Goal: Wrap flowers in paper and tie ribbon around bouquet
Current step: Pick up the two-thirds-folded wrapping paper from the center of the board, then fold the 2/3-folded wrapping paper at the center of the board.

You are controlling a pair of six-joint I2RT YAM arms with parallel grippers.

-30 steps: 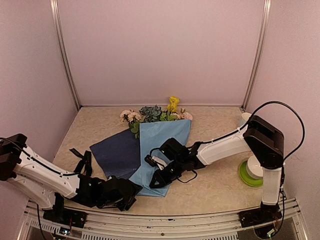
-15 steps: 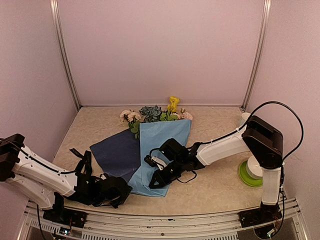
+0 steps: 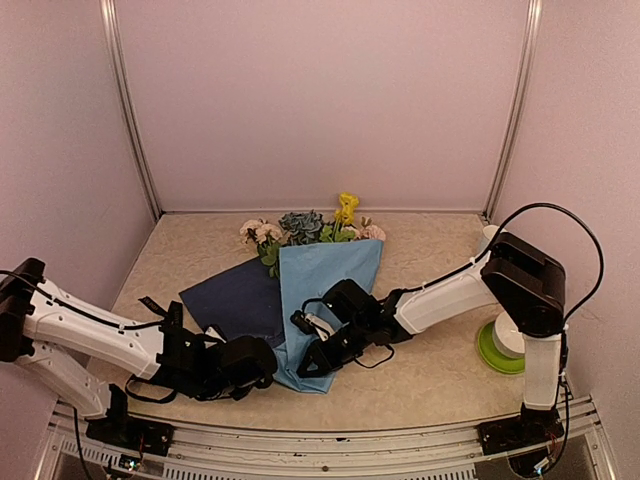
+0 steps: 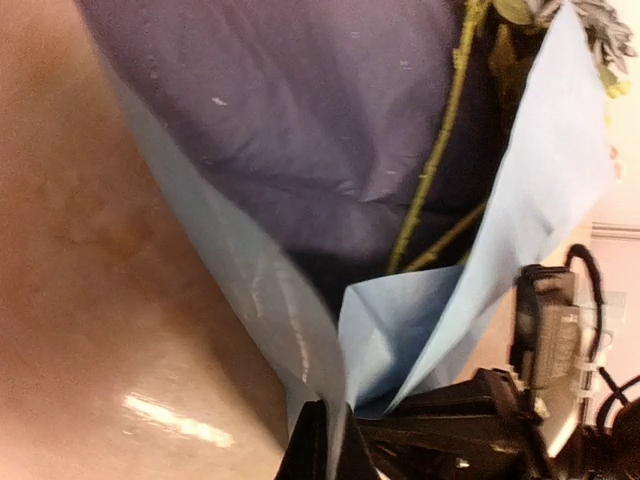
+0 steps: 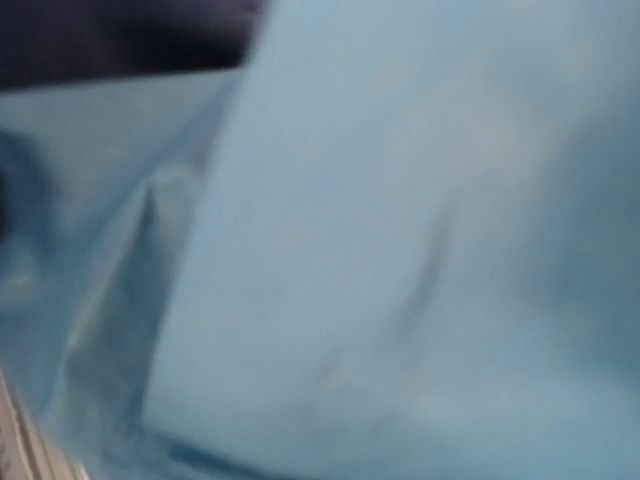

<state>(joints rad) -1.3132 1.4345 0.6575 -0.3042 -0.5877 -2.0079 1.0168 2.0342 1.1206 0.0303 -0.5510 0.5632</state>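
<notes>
top external view: we find the paper (image 3: 335, 265) folded partway over the flowers (image 3: 300, 226) on the table (image 3: 430, 260), blooms out at the far end. the dark flap lies unfolded and the ribbon (image 3: 155, 305) lies loose at the left, not yet tied. the left tool (image 4: 325, 445) is clamped on the paper's near edge. the right tool (image 3: 312, 362) rests on the cone tip; we cannot tell its jaws. a green dish (image 3: 488, 355) holds a white item (image 3: 505, 335).

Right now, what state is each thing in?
flowers, lying in the paper, blooms sticking out.
paper, one flap folded over, cone not closed.
ribbon, lying loose, untied.
left tool, shut on the paper's near edge.
right tool, at the paper's tip, grip unclear.
</notes>
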